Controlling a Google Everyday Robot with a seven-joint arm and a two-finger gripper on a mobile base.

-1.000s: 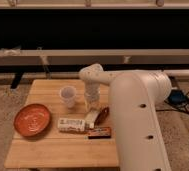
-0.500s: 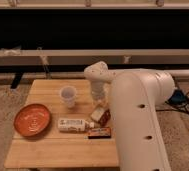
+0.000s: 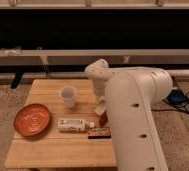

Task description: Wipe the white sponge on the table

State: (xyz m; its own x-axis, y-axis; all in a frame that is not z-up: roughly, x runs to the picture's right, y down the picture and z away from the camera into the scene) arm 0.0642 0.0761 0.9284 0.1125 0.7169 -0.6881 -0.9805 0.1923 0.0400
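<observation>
My gripper (image 3: 100,100) hangs from the white arm (image 3: 133,115) over the right middle of the light-wood table (image 3: 53,150). At its lower end sits a small pale block, the white sponge (image 3: 101,106), low on the tabletop. The gripper is shut on it. The arm's bulk hides the table's right edge.
A white cup (image 3: 68,95) stands left of the gripper. A white labelled tube (image 3: 74,124) lies in front of the cup, and a dark snack bar (image 3: 99,132) lies beside it. An orange plate (image 3: 33,120) sits at the table's left. Cables (image 3: 188,107) lie on the carpet to the right.
The gripper and the sponge have slid across the tabletop, mostly toward its back. Most of the other objects have not moved.
</observation>
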